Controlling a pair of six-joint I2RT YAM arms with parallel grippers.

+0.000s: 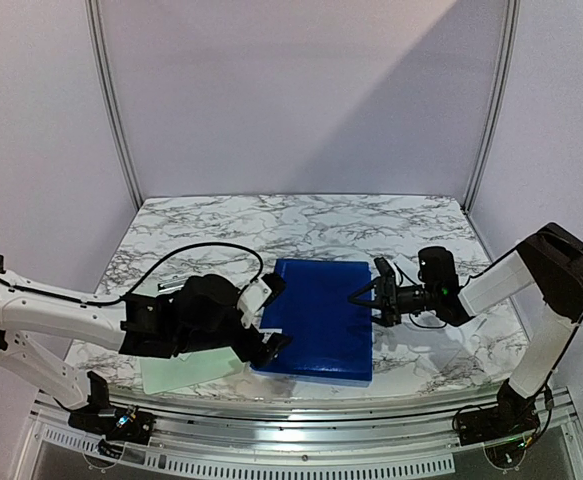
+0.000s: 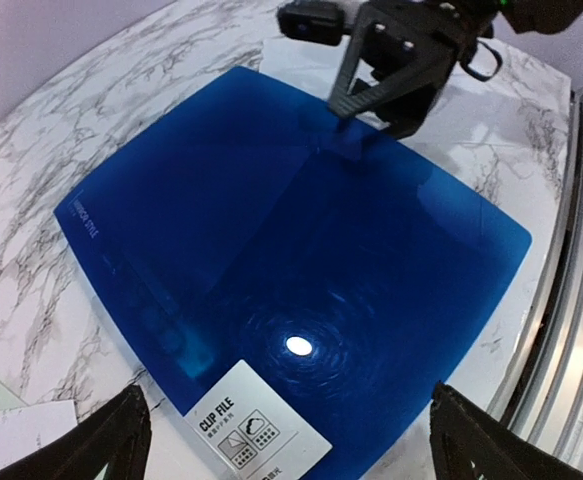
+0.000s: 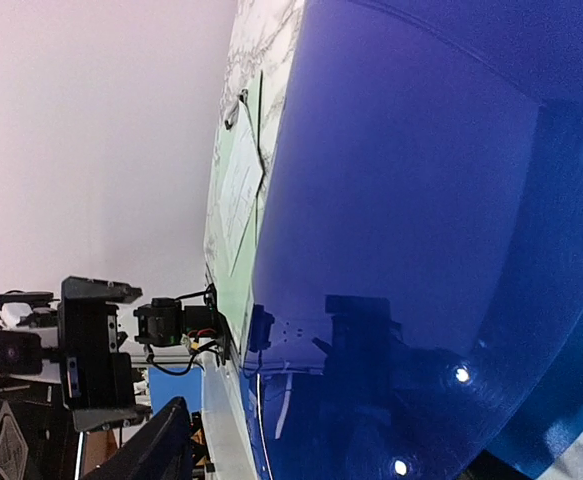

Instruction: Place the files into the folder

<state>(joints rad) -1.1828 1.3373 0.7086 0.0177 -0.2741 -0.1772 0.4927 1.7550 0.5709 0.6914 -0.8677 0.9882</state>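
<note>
Folder [image 1: 321, 320] between left hand [image 1: 273, 315], right hand [image 1: 376, 293]; held by neither

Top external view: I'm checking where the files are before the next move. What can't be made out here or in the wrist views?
Files: in the top view the left arm covers most of them.
Smaller sheet: right wrist view, seen edge-on, any print too small.
Folder: its inside, since the closed cover hides it in every view.
Right gripper: clear enough, it isn't pinching the folder's edge.

Marble-patterned table [image 1: 271, 215], plain pale lilac walls [image 1: 301, 90], metal corner posts [image 1: 116, 110], aluminium front rail [image 1: 301, 445]
</note>
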